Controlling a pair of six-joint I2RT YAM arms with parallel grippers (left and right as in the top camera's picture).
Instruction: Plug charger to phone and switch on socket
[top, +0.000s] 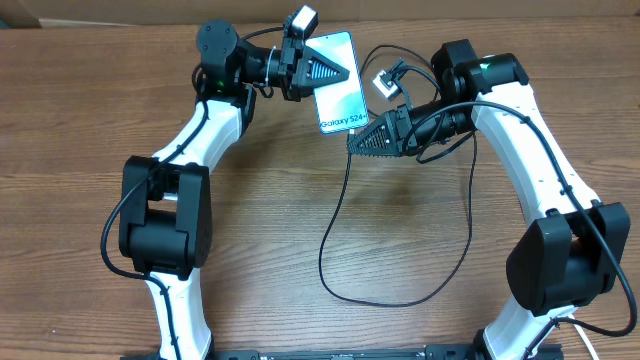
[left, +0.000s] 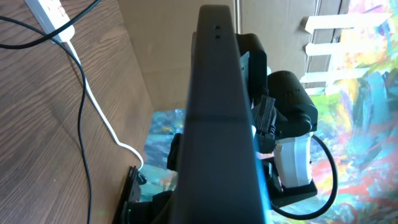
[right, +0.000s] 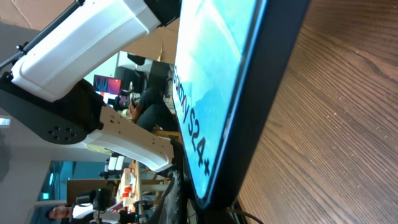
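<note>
Left gripper (top: 345, 72) has the phone (top: 340, 100) pinched at its upper side edge, jaws clamped on it, and the handset is up off the wooden table (top: 280, 220). It sits at the far middle of the table between the two arms, screen up toward the overhead camera, with the "Galaxy S24+" text at the lower end. From the left wrist it's just a dark slab seen edge-on, filling the middle of the view.

Right gripper (top: 355, 143) comes in from the other side with its tip pressed against the phone's bottom edge. Its jaws are closed. The charger (top: 322, 258) cable comes out right at that tip. Whether the connector is in the pinch or already in the port, I can't tell; the right wrist view shows the lit screen and its black rim, very close.

The black cable drops toward the near edge, makes a wide loop on the table, then climbs back up toward the right arm.

The socket (top: 385, 82) lies well to the right of the phone, mostly hidden under the right arm. Its white cord (left: 93, 106) trails away across the wood in the left wrist view.
</note>
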